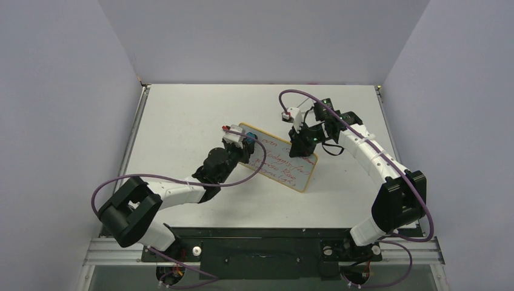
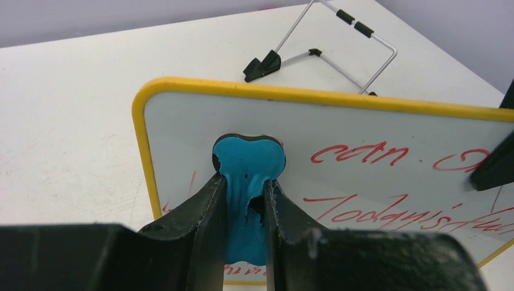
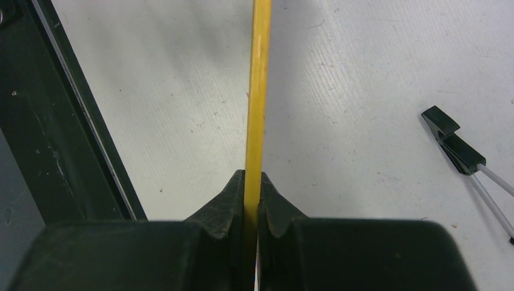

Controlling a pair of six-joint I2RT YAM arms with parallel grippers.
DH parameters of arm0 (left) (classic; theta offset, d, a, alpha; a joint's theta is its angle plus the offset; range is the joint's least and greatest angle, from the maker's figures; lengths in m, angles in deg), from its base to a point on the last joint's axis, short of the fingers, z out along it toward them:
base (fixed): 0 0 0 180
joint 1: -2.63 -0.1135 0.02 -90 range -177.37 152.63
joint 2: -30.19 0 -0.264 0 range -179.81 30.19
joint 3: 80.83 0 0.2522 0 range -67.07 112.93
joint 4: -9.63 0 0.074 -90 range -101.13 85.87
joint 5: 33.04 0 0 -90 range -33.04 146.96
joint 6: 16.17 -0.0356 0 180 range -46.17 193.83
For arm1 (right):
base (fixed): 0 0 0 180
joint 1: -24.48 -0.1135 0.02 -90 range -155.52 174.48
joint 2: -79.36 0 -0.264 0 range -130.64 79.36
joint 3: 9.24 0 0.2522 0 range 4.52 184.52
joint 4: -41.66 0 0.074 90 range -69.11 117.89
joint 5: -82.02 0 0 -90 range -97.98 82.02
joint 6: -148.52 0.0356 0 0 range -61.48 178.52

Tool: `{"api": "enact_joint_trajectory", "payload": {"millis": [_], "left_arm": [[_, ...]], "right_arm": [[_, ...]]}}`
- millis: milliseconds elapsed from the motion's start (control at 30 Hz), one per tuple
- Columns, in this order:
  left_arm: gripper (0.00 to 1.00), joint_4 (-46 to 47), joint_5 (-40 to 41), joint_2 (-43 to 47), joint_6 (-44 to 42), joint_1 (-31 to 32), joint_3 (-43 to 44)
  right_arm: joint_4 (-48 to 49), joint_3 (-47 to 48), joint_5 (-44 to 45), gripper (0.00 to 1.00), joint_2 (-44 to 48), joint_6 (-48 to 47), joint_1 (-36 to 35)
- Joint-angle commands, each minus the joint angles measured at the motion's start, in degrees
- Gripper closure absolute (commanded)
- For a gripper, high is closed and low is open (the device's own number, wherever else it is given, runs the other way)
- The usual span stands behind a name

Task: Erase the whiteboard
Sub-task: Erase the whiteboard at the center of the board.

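Behind the whiteboard [image 2: 363,139], both wrist views show a wire stand [image 2: 339,48].

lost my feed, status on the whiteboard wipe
Left gripper shut on blue eraser, pressed to whiteboard. Right gripper clamps board's yellow edge. Red writing remains. Nothing blocking.

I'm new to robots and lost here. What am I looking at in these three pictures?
Two robot arms are bolted to a table. The overhead picture shows both; the other two come from cameras on their wrists. The left gripper pinches a blue eraser between its fingers and presses it on the whiteboard, which carries red writing. The right gripper clamps the board's yellow edge, steadying it. A wire stand lies on the table behind.
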Motion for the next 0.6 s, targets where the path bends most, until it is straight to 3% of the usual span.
{"api": "enact_joint_trajectory", "payload": {"millis": [0, 567], "left_arm": [[1.0, 3.0, -1.1, 2.1, -0.9, 0.2, 3.4], [1.0, 5.3, 3.7, -2.5, -0.6, 2.0, -3.4]], "right_arm": [[-0.9, -0.9, 0.3, 1.0, -1.2, -4.4, -0.9], [-1.1, -0.8, 0.3, 1.0, -1.7, -4.5, -1.0]]}}
